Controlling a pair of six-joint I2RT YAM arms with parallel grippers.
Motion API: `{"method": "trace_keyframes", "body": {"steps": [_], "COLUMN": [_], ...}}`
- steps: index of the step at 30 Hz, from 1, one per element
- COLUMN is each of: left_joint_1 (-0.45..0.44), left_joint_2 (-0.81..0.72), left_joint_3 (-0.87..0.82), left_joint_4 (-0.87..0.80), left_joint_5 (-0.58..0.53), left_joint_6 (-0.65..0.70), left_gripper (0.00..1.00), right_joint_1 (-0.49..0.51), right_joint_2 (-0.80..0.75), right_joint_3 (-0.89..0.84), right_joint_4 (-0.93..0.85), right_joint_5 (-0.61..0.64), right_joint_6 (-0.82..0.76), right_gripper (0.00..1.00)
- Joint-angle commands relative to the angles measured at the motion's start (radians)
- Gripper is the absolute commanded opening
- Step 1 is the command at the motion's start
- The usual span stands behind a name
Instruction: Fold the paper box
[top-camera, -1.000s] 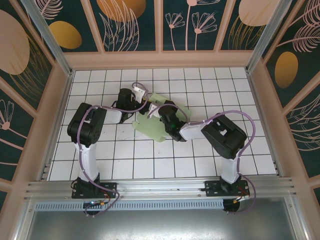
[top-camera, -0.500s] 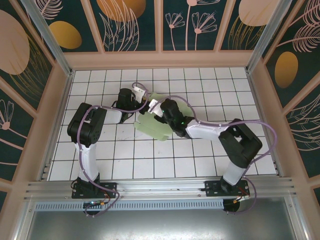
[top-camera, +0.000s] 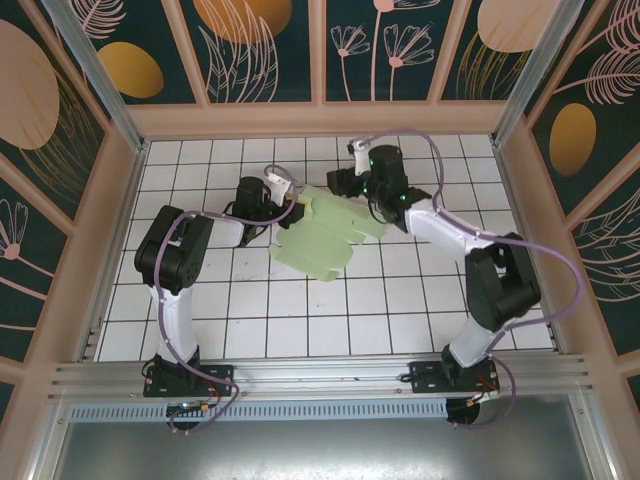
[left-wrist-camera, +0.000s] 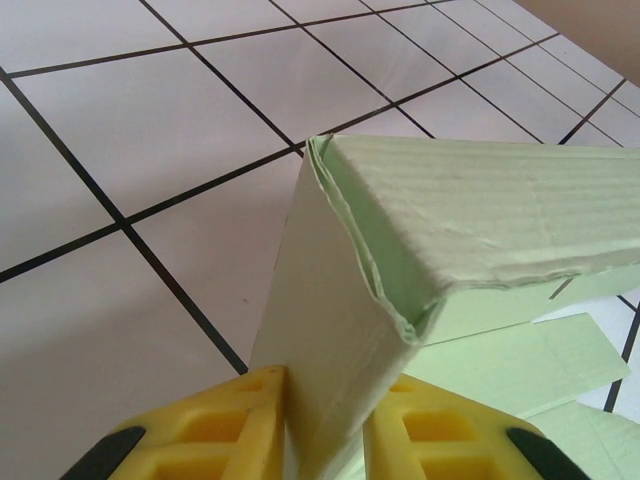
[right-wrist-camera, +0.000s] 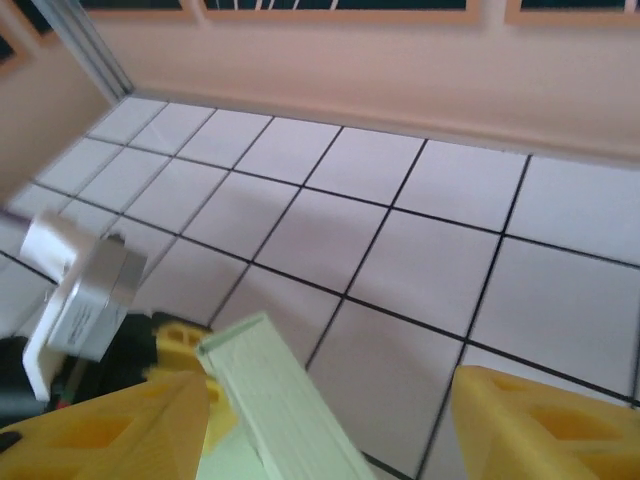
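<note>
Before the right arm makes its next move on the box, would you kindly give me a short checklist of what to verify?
1. Left gripper grips the box: ok, jaws on either side of a raised wall.
2. Right gripper open: ok, jaws wide apart, nothing held.
3. Right gripper clear of the box: cannot tell; a box edge rises between its jaws.
4. Box fully folded: not ok; much of it lies flat on the tiles.
5. Held corner neat: not ok; its edge looks crumpled in the left wrist view.
</note>
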Motion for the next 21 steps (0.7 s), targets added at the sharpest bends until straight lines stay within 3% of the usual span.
{"method": "trace_keyframes", "body": {"steps": [1,8,13,21], "left_joint_1": [-0.006,-0.006,-0.006,-0.006], "left_joint_2": [-0.004,-0.009,-0.013,-0.015], "left_joint_3": [-0.016,-0.023,-0.025,-0.033], "left_joint_4": [0.01,0.002,-0.01,0.001], "left_joint_5": [0.026,0.027,0.032,0.038], "left_joint_6": [0.017,0.018,0.021,0.009], "left_gripper": [0.24,0.24,0.25,0.39], "right_joint_1": [-0.025,-0.03,-0.023,-0.022], "right_joint_2": [0.115,0.273,0.279,0.25], "right_joint_3": [0.113,0.212,0.195,0.131], "right_joint_4": [-0.186,-0.274,-0.269,-0.225], "right_joint_5": [-0.182,-0.329,-0.368,-0.381], "right_joint_6": [0.155,0.114,0.114,0.145], "right_gripper": [0.66,0.65,0.55,0.47]}}
